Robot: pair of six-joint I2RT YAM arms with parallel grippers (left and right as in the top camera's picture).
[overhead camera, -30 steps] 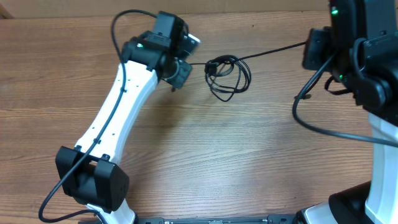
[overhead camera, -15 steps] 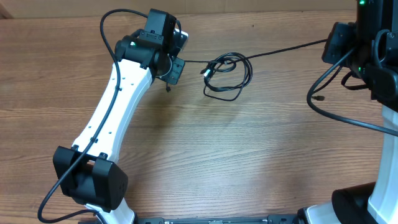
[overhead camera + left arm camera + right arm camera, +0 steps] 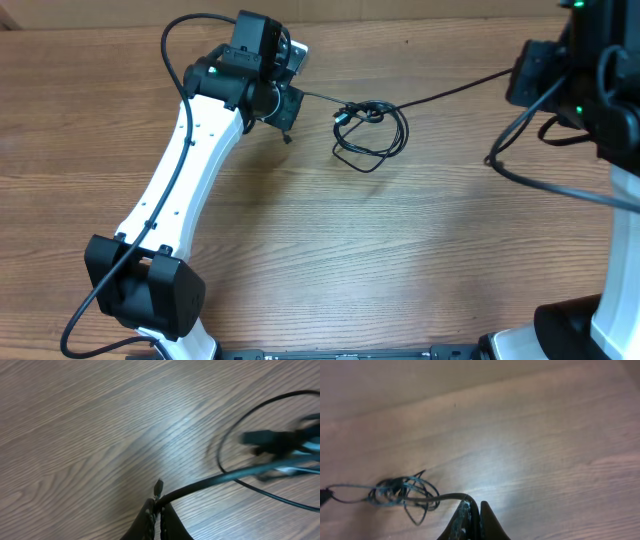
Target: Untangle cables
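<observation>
**Cables.** The cables (image 3: 370,130) form a loose bundle of black loops hanging above the far half of the wooden table (image 3: 400,260). The bundle sits between the two grippers, nearer the left one. One short strand leaves it to the left and runs straight to the left gripper (image 3: 159,511). A longer strand leaves it to the right and runs in a nearly straight line to the right gripper (image 3: 474,510) at the far right of the scene.

**Left gripper.** The jaws are clenched on the short strand. In the left wrist view the fingers meet with the black cord pinched between them. A small plug end (image 3: 159,488) protrudes just beyond the fingertips. From the grip the cord runs right to the bundle, which is blurred in this view.

**Right gripper.** The jaws are clenched on the long strand. In the right wrist view the cord enters between the fingertips from the left, curving in from the hanging bundle.

**Arms.** The left arm (image 3: 190,170) reaches from the near left corner to the far side. The right arm (image 3: 620,240) stands at the right edge. In the overhead view its wrist hides the fingers.
</observation>
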